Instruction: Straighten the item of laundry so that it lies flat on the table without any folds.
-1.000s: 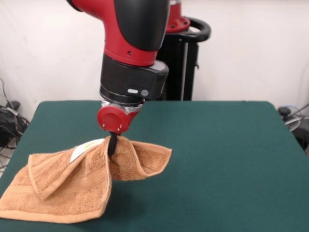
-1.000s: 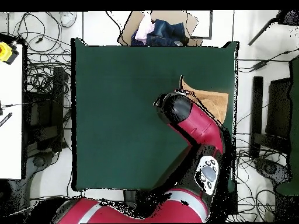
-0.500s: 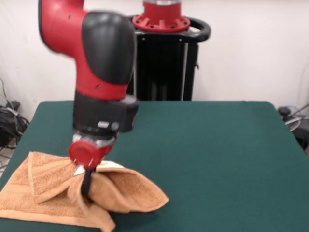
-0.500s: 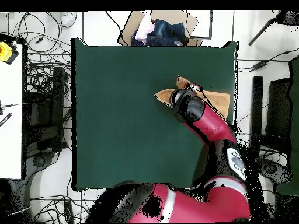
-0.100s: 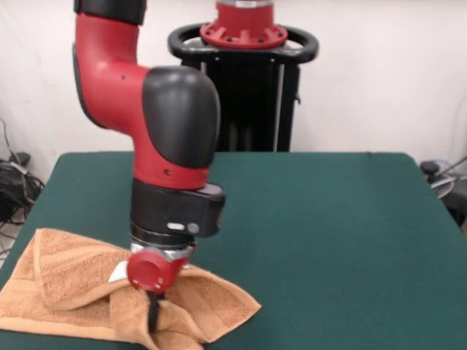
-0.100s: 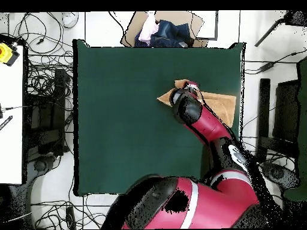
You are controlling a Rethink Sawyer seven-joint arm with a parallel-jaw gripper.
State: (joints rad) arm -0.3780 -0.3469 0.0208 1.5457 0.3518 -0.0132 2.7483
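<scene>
One orange-tan terry towel [image 5: 69,281] lies bunched and folded at one corner of the one dark green felt-topped table [image 5: 336,240]. One black gripper [image 5: 153,315] is clenched on a towel fold.

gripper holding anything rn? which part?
Yes: the gripper is shut on the orange-tan towel, pinching a bunched fold near its front edge, towards the corner pointing to the table's middle.
</scene>
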